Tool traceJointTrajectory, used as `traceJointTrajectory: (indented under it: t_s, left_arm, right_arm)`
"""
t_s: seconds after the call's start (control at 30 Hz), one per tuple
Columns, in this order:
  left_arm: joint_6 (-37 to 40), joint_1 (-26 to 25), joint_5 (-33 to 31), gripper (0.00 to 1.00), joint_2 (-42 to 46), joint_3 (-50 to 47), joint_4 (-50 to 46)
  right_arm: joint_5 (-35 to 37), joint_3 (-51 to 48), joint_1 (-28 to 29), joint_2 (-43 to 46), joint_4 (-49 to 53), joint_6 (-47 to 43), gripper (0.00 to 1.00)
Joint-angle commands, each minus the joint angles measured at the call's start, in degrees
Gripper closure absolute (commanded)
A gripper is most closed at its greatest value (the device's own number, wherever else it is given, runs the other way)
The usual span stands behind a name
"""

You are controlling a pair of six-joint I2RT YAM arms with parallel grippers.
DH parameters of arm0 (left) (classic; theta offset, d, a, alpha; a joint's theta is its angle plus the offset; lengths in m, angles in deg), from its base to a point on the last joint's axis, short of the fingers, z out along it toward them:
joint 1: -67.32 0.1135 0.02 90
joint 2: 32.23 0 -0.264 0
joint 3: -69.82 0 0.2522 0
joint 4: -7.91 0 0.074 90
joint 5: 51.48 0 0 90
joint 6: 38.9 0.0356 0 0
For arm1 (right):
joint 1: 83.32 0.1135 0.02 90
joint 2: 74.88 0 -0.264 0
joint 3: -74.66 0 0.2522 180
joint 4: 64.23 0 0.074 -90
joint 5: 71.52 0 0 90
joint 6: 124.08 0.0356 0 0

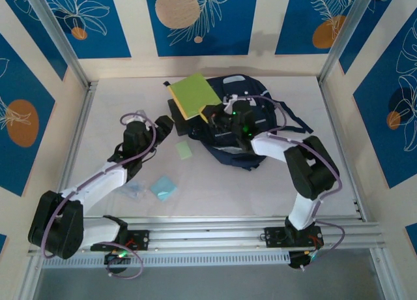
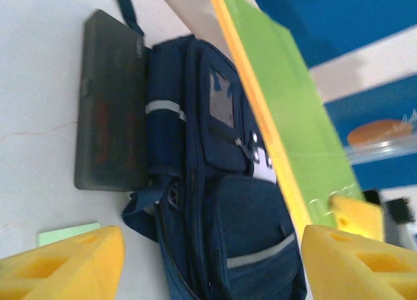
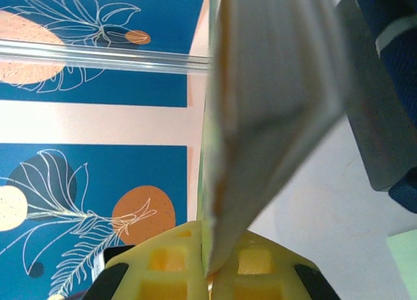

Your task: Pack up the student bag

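Observation:
The student bag point(image 1: 251, 127) is dark navy and lies at the middle back of the table; its striped front pockets point(image 2: 225, 202) show in the left wrist view. A green book point(image 1: 194, 94) with a yellow-orange edge tilts up over the bag's left side. My right gripper point(image 1: 218, 115) is shut on the book's lower corner, and its pale page edge point(image 3: 273, 98) runs down between the yellow fingers point(image 3: 163, 264). My left gripper point(image 1: 163, 125) stands open point(image 2: 208, 267) just left of the bag with nothing between its pads.
A flat dark case point(image 1: 177, 111) lies against the bag's left side point(image 2: 111, 137). On the table in front lie a pale green note pad point(image 1: 184, 150), a light blue pad point(image 1: 163, 187) and a clear plastic piece point(image 1: 133, 192). Frame posts bound the table.

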Motion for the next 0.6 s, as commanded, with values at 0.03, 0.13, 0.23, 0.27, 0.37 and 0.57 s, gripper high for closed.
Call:
traceJointTrajectory:
  t_s: [0.03, 0.13, 0.23, 0.27, 0.37, 0.57]
  left_arm:
    - [18.4, -4.26, 6.0, 0.31, -4.3, 10.0, -9.41]
    - [27.9, -7.57, 8.44, 0.32, -10.45, 17.99, -16.01]
    - [34.21, -10.6, 11.04, 0.33, -17.06, 24.53, -20.19]
    - [36.17, -11.74, 11.64, 0.33, -19.27, 26.64, -21.38]
    - [42.02, -15.05, 12.69, 0.34, -25.59, 33.36, -25.2]
    - [56.13, -21.8, 10.94, 0.32, -38.36, 49.2, -39.29]
  right_arm:
    - [-7.04, -1.11, -6.2, 8.47, 11.51, -10.83, 1.0]
    - [-7.57, -0.66, -11.11, 14.71, 25.39, -19.62, 1.0]
    - [-5.99, 0.41, -15.56, 20.62, 38.89, -28.49, 1.0]
    - [-5.13, 0.84, -17.21, 22.46, 43.35, -31.03, 1.0]
    - [-3.06, 1.69, -22.12, 27.12, 54.07, -36.7, 1.0]
    - [-3.79, -1.48, -34.43, 36.01, 64.04, -41.29, 1.0]
